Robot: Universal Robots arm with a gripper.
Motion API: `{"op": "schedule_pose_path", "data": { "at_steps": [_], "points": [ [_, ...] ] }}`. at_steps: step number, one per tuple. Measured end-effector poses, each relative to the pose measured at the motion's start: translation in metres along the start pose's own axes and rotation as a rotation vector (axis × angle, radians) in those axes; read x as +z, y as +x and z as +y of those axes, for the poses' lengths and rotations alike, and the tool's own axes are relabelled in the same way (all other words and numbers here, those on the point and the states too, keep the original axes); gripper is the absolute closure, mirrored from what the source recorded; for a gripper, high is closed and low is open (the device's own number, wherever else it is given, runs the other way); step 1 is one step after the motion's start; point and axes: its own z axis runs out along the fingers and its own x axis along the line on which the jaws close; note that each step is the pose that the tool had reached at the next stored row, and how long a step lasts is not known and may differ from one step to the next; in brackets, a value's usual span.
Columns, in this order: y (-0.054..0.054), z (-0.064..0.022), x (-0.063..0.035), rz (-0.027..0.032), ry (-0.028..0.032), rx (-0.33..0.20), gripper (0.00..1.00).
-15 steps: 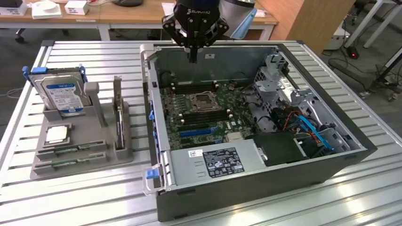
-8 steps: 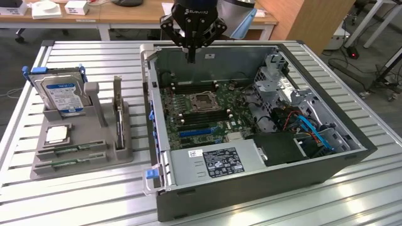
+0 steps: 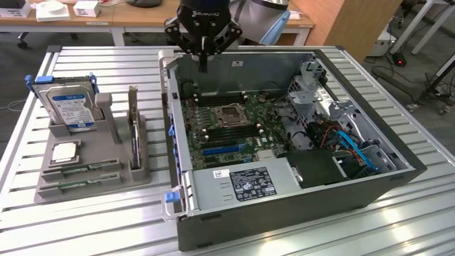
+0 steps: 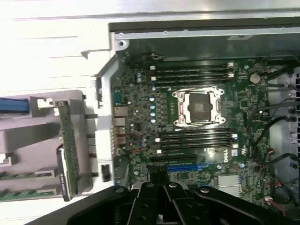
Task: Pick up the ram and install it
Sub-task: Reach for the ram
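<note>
Two green ram sticks (image 3: pixel 80 170) (image 4: pixel 22 175) lie flat in the front slots of a grey holder (image 3: pixel 92 178), on the exterior view's left. My gripper (image 3: pixel 203 63) hangs over the inside of the open computer case (image 3: pixel 284 202), well away from the ram. Its black fingers (image 4: pixel 159 206) are shut together with nothing between them. Below it sits the green motherboard (image 3: pixel 235 128) (image 4: pixel 140 117). Black memory slots (image 4: pixel 197 138) run on either side of the empty processor socket (image 3: pixel 231 113) (image 4: pixel 196 108).
The holder also carries a silver blue-labelled hard drive (image 3: pixel 71 106), an upright dark expansion card (image 3: pixel 133 125) (image 4: pixel 68 150) and a processor chip (image 3: pixel 64 153). Inside the case are a power supply (image 3: pixel 245 184), drive cage (image 3: pixel 320 96) and blue cables (image 3: pixel 355 152). Everything rests on a slatted metal table (image 3: pixel 42 229).
</note>
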Motion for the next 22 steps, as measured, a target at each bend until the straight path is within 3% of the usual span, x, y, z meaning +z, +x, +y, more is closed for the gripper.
{"op": "schedule_pose_path", "data": {
  "at_steps": [5,11,12,13,22],
  "points": [
    [0.021,-0.0016,0.0012,-0.0012,-0.0002,0.001,0.91],
    [0.038,-0.0030,0.0027,-0.0012,-0.0001,0.002,0.91],
    [0.043,-0.0034,0.0034,-0.0013,-0.0001,0.003,0.91],
    [0.056,-0.0044,0.0047,-0.0013,-0.0001,0.004,0.91],
    [0.084,-0.0066,0.0068,-0.0015,0.0000,0.008,0.91]
  ]
}}
